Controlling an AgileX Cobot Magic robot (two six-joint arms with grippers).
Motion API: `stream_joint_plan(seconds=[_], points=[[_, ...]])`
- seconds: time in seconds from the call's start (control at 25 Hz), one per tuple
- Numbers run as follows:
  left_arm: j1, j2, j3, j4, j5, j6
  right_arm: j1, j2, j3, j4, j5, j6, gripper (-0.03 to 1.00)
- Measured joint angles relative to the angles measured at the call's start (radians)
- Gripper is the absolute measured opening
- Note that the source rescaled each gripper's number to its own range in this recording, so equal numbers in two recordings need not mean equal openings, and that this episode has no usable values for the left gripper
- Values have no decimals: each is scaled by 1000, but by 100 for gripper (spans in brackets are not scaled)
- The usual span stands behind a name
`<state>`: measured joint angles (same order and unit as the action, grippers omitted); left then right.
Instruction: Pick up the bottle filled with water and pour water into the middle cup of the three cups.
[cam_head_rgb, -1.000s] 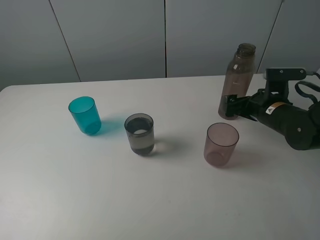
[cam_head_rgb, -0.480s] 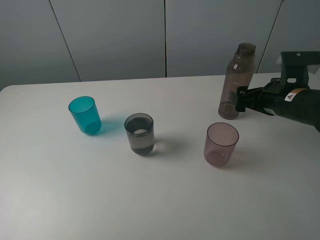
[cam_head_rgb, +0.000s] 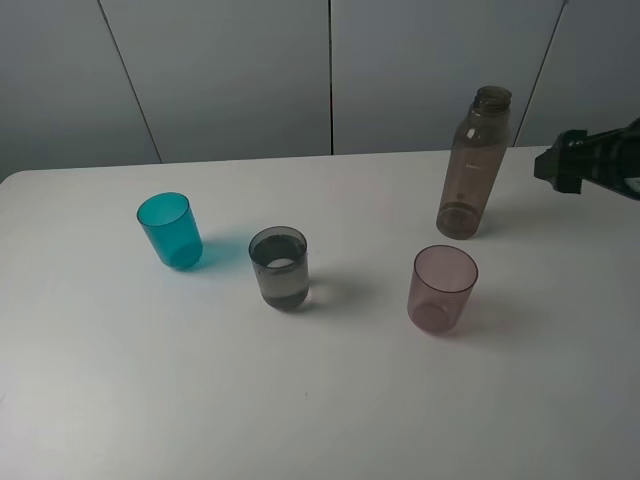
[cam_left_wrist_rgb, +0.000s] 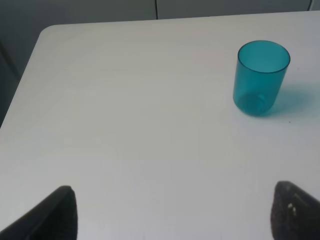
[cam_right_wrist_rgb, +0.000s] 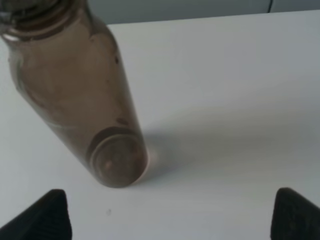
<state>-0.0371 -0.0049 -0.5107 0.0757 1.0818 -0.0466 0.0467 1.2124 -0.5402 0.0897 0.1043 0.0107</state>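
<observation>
Bottle (cam_head_rgb: 473, 168) stood upright on table (cam_head_rgb: 320, 400), right gripper (cam_right_wrist_rgb: 170, 220) spread wide and empty, near it, left gripper (cam_left_wrist_rgb: 172, 220) likewise open.

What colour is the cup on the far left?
Teal: the teal cup is see-through plastic, clearest in the left wrist view.

Both end effectors, right (cam_head_rgb: 548, 168) and left (cam_left_wrist_rgb: 172, 212), gape empty.
</observation>
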Motion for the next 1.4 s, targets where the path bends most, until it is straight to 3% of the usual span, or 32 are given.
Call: stream_joint_plan(seconds=[0.08,0.36,0.52,0.96,1.24,1.4], points=[[0,0,0,0,0,0,-43,-48,-23,0,87,-2,41],[0,0,0,0,0,0,-137,-210,-69,31,406,-133,39],[0,0,0,0,0,0,-141,-350,-71,104,498,-191,39],[0,0,0,0,0,0,-142,-775,-73,110,797,-166,39],[0,0,0,0,0,2,-142,-988,-72,10,940,-98,38],[0,0,0,0,0,2,-142,-1110,-72,-47,976,-67,37]])
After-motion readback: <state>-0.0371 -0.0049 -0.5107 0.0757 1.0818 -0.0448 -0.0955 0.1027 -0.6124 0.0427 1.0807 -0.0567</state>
